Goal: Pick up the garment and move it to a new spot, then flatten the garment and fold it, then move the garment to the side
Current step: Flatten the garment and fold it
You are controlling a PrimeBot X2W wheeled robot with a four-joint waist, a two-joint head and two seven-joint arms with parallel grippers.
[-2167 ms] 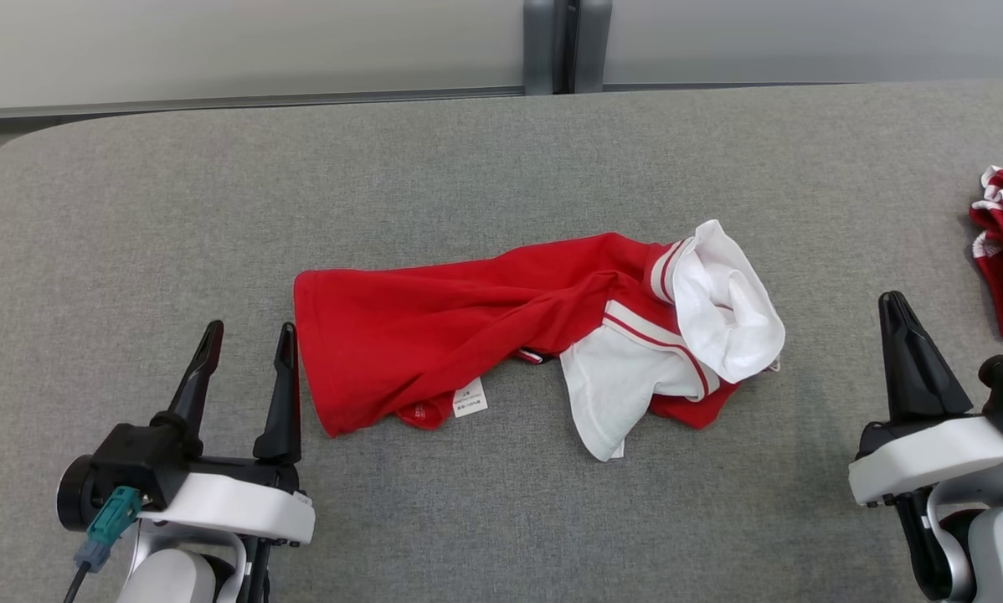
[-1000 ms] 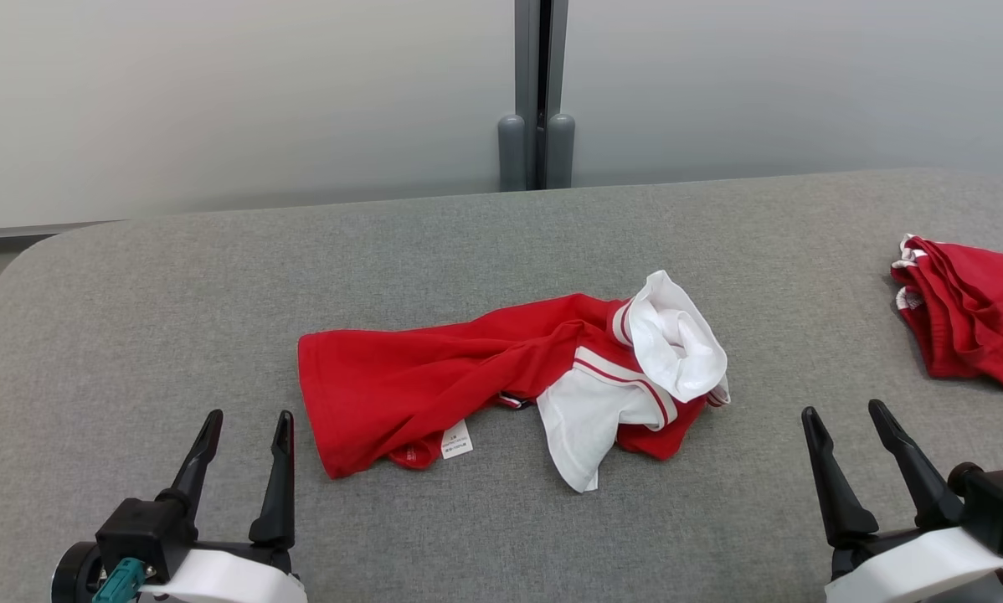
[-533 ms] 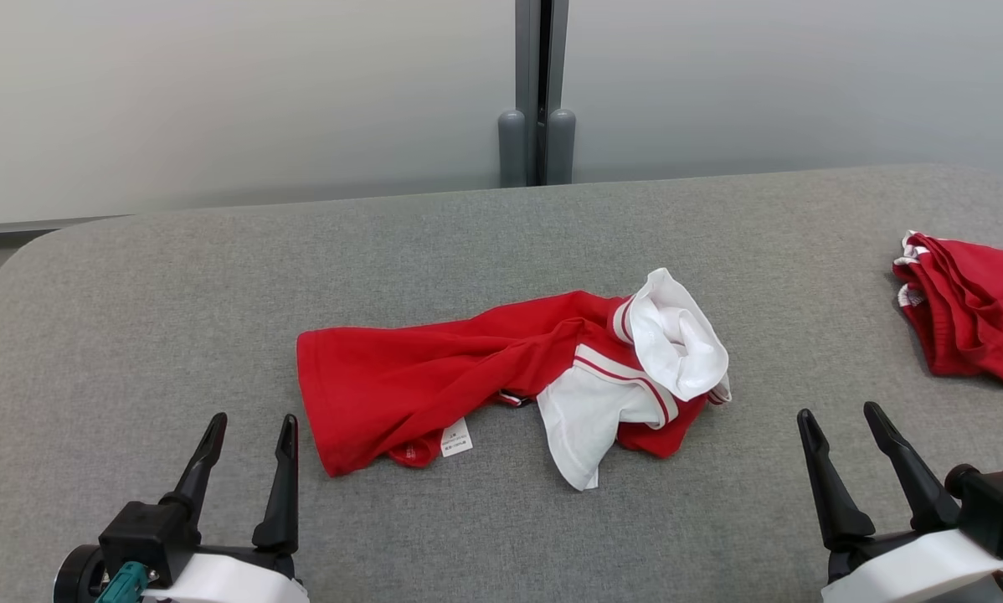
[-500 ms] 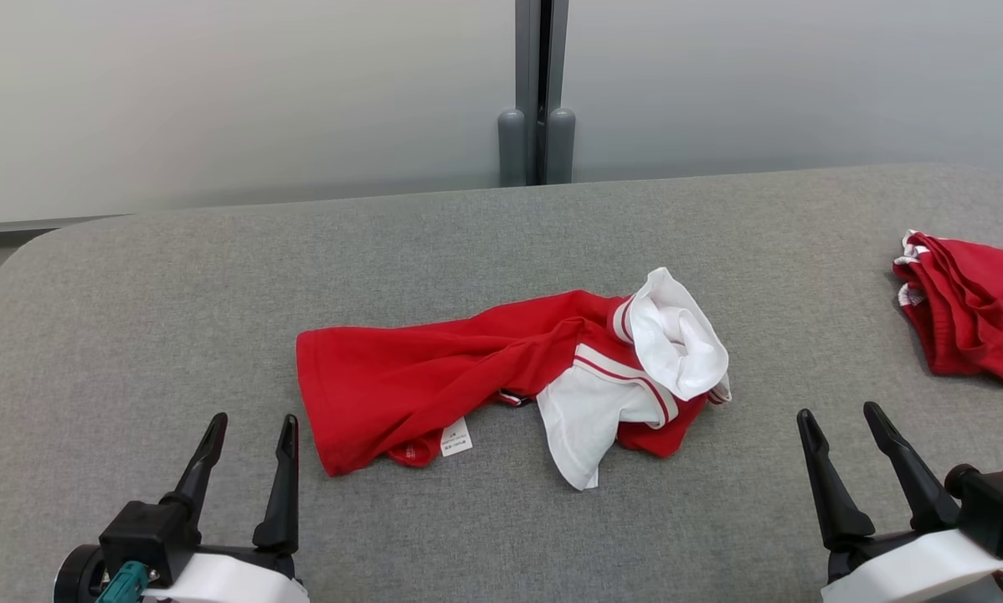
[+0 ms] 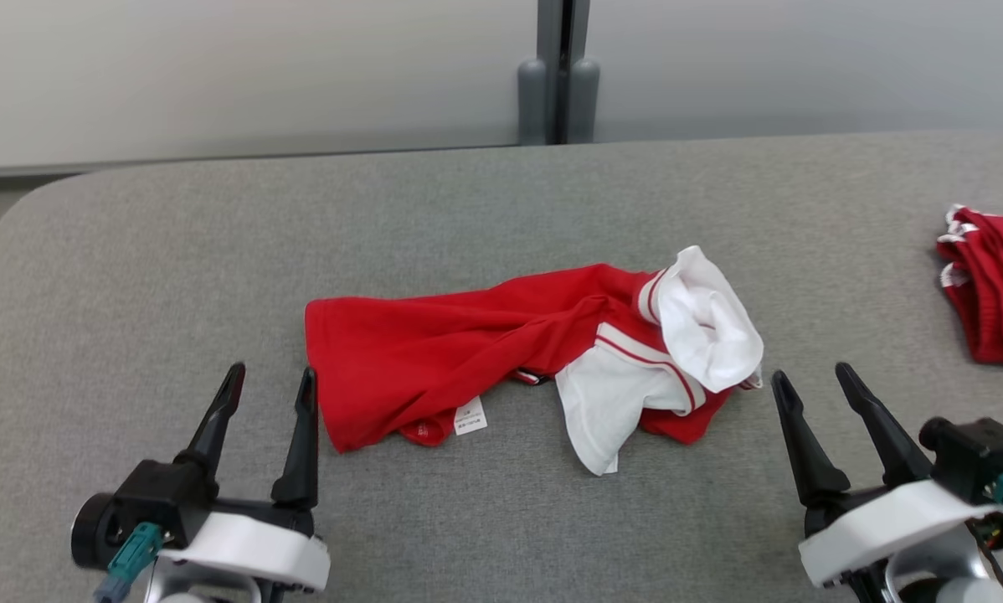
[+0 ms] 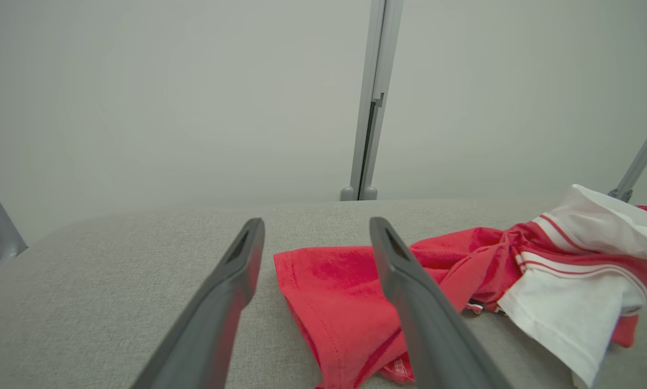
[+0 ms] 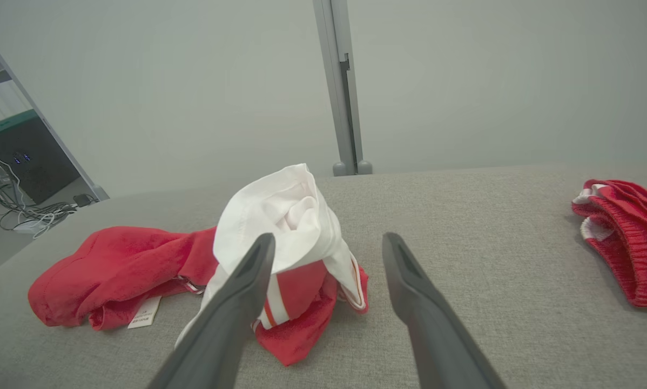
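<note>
Left claw (image 5: 272, 368) and right claw (image 5: 810, 370) are hovering wide and empty beside the twisted garment (image 5: 434, 352), and I'm fearing a pinch grabbing bunched layers, keeping it tangled.

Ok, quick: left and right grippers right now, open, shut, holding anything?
Left gripper: jaws open, holding nothing, beside the garment at its red end.
Right gripper: jaws open, holding nothing, beside its white end.

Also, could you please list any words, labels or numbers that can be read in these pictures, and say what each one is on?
No text here is legible.
White label at the near edge of the garment: dark print, too small to read.
Red tab beside it: pale marks, too blurred to read.
</note>
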